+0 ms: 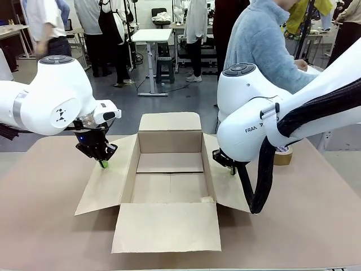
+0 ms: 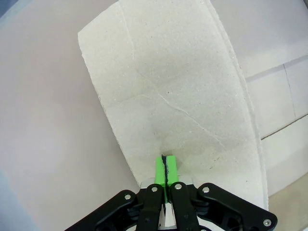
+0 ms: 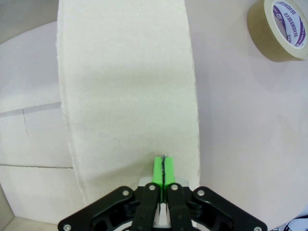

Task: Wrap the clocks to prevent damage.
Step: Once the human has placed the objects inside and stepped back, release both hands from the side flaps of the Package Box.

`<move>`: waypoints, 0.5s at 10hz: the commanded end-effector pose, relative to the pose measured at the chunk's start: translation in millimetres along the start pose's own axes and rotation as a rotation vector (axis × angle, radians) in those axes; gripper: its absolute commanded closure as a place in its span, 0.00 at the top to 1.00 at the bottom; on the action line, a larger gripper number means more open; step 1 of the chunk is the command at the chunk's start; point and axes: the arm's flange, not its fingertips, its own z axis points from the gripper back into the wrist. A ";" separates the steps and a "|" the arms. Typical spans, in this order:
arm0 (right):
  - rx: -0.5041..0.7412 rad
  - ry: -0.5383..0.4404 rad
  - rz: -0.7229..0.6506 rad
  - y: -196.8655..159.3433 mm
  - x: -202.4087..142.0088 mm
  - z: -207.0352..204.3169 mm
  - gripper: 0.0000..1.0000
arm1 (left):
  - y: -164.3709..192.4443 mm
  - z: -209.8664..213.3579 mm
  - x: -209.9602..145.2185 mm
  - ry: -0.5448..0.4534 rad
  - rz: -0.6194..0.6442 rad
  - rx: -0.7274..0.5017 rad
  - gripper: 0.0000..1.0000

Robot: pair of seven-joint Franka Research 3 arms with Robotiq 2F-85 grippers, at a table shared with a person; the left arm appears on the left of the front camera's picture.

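The clocks are out of view. An open cardboard box [image 1: 169, 123] stands mid-table with all its flaps spread outward and nothing visible inside. My left gripper [image 1: 104, 164] [image 2: 165, 166] is shut, green pads together, its tips resting on the box's left flap [image 1: 107, 186] [image 2: 173, 86]. My right gripper [image 1: 233, 170] [image 3: 164, 168] is also shut with nothing between its pads, its tips down on the right flap [image 1: 227, 189] [image 3: 130, 86].
A brown tape roll [image 1: 282, 156] [image 3: 281, 29] lies on the table just right of the box, behind my right arm. A person in a light blue sweater [image 1: 265, 45] leans at the far right side. The brown tabletop [image 1: 45, 226] is bare left and front of the box.
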 end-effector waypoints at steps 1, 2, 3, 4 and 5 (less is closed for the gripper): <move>-0.004 0.007 -0.003 0.3 -0.9 -2.0 0.01 | 0.4 2.6 -0.6 -0.005 0.000 0.001 0.01; -0.004 0.007 -0.003 0.3 -0.9 -2.0 0.01 | 0.4 2.6 -0.6 -0.005 0.000 0.001 0.01; -0.004 0.007 -0.003 0.3 -0.9 -2.0 0.01 | 0.4 2.6 -0.6 -0.005 0.000 0.001 0.01; -0.004 0.007 -0.003 0.3 -0.9 -2.0 0.01 | 0.4 2.6 -0.6 -0.005 0.000 0.001 0.01; -0.004 0.007 -0.003 0.3 -0.9 -2.0 0.01 | 0.4 2.6 -0.6 -0.005 0.000 0.001 0.01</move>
